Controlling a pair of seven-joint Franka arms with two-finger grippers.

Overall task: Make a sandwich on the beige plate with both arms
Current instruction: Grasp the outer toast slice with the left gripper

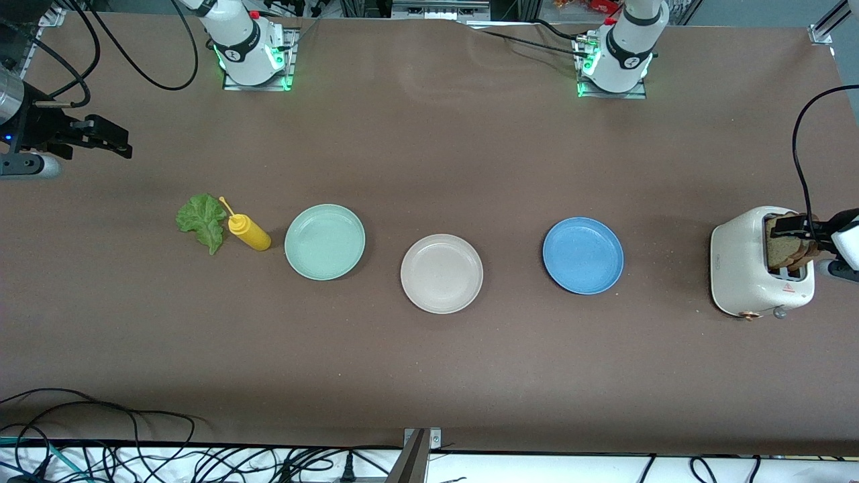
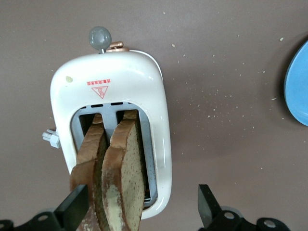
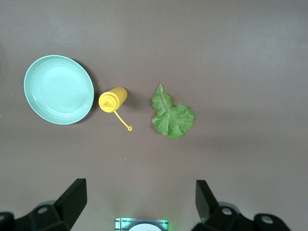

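The beige plate (image 1: 441, 274) lies bare at the table's middle. Two brown bread slices (image 1: 788, 249) (image 2: 122, 178) stand in a white toaster (image 1: 745, 268) (image 2: 120, 77) at the left arm's end. Over them hangs my left gripper (image 1: 798, 231) (image 2: 140, 211), open, with its fingers on either side of the slices and one finger (image 2: 72, 211) close beside a crust. A green lettuce leaf (image 1: 201, 221) (image 3: 171, 115) lies flat toward the right arm's end. Above the table near that end my right gripper (image 1: 114, 142) (image 3: 139, 202) stands open, holding nothing.
A yellow squeeze bottle (image 1: 248, 231) (image 3: 113, 99) stands upright between the lettuce and a mint-green plate (image 1: 325, 241) (image 3: 58, 89). A blue plate (image 1: 582, 255) (image 2: 298, 86) sits between the beige plate and the toaster. Cables run along the table's front edge.
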